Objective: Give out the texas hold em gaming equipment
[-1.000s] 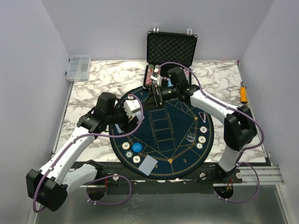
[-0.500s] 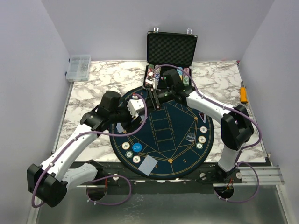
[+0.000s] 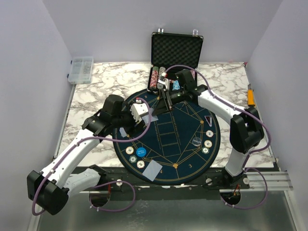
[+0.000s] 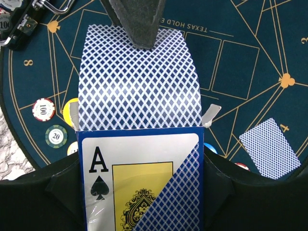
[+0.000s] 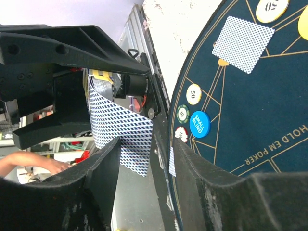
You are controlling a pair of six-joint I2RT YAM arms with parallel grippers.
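We held the pack [image 4: 144, 207] clamped in the left gripper [image 4: 139, 185] above the far-left part of the mat [image 4: 250, 62]. Its open end was turned toward the right arm so that a card could be drawn off. One card [image 4: 139, 82] stuck well out of the pack, its blue-diamond back up and bowed a little across its width. The pack itself showed a printed ace of spades.

The right gripper [image 5: 147, 144] had its fingers either side of that card's free end. One finger [image 4: 134, 24] lay over the back, yet a gap showed beside the other, so we could not tell whether the pinch was made.

Another card [image 3: 153, 169] lay face down near the mat's near edge. Chips [image 4: 44, 109] and a blue small-blind disc [image 5: 199, 124] sat along its left edge.

We judged the step to be drawing a card for the next seat. The pull would need to run straight along the card, since a thin, bowed card could slip or drag its neighbour out.
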